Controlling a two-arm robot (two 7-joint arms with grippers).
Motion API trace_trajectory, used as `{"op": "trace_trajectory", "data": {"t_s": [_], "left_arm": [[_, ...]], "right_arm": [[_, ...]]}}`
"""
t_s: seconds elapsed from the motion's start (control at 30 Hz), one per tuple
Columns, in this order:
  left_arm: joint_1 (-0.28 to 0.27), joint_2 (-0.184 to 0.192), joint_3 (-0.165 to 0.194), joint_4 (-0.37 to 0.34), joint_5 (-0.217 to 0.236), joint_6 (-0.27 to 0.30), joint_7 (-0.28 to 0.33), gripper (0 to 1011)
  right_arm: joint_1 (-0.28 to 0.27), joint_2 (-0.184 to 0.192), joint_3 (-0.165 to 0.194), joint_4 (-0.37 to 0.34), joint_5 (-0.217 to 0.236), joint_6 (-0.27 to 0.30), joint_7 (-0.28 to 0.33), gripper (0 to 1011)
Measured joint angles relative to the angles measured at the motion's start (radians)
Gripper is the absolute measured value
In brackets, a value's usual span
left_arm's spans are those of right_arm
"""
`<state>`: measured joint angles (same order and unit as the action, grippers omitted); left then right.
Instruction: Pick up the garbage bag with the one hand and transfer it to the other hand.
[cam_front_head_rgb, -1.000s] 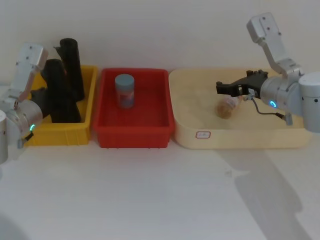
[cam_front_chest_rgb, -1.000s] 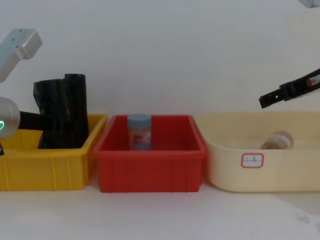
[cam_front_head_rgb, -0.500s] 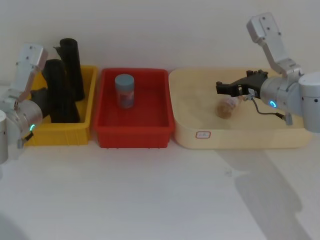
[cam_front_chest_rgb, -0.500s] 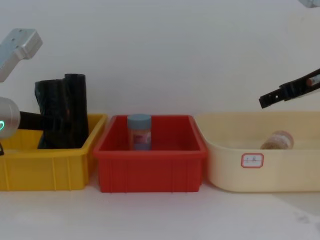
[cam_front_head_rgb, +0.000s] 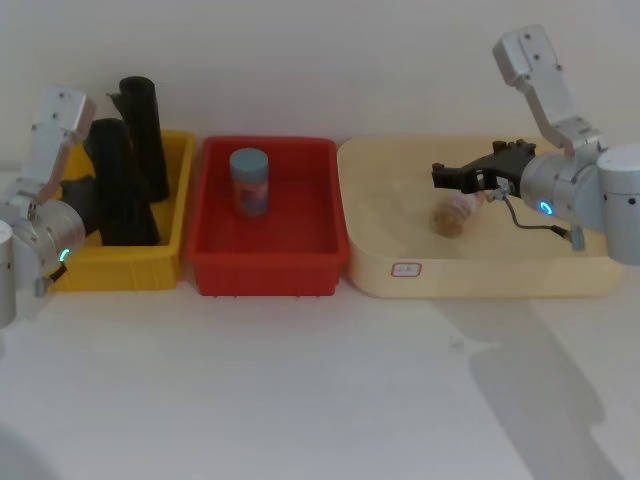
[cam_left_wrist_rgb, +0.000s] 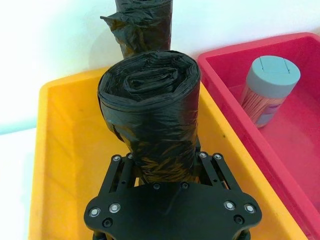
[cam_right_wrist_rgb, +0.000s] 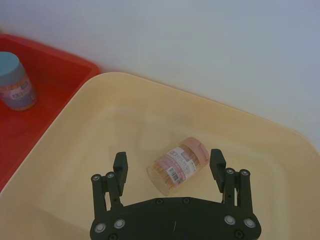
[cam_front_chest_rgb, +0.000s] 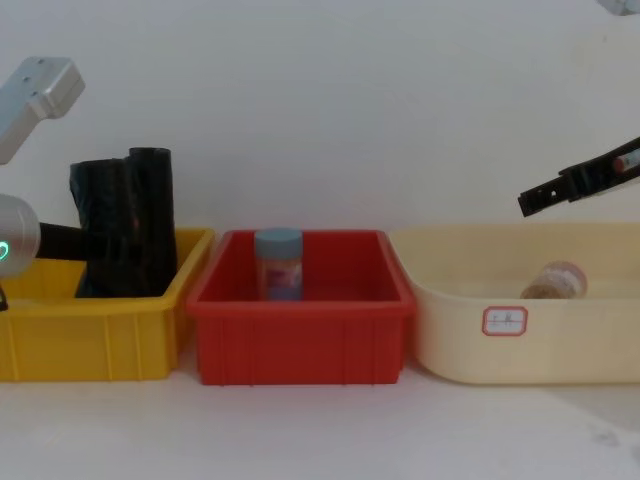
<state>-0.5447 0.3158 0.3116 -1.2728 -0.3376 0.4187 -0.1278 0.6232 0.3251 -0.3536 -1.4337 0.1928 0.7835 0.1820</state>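
Clamping the garbage bag (cam_left_wrist_rgb: 150, 110), the left claw (cam_left_wrist_rgb: 165, 162) shows clearest wrist-side; right claw (cam_right_wrist_rgb: 168, 160) gapes.

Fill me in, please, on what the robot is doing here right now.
The left claw is closed around the garbage bag, which stands upright in the yellow bin in front of a slimmer black roll; the bag is not yet lifted out. The right claw hangs open above a jar lying on its side in the cream tray, well apart from the bag. Another jar stands in the red bin.
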Motion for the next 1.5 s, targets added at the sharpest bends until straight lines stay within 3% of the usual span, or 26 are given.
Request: {"op": "trace_trajectory", "data": {"t_s": [0.53,1.1,1.3,1.5], "left_arm": [[-0.004,0.005,-0.023,-0.029,-0.021,0.020,-0.022,486],[-0.036,0.093,-0.056,-0.135,-0.125,0.098,-0.223,486],[-0.064,0.112,-0.043,-0.142,-0.148,0.105,-0.291,486],[-0.098,0.107,-0.015,-0.134,-0.156,0.103,-0.337,487]], "right_arm": [[0.000,0.000,0.000,0.000,0.000,0.000,0.000,1001],[0.000,0.001,0.000,0.000,0.000,-0.002,0.001,1001],[-0.004,0.010,-0.001,-0.012,-0.003,-0.023,0.012,1001],[-0.009,0.027,0.002,-0.046,-0.002,-0.063,0.039,1001]]}}
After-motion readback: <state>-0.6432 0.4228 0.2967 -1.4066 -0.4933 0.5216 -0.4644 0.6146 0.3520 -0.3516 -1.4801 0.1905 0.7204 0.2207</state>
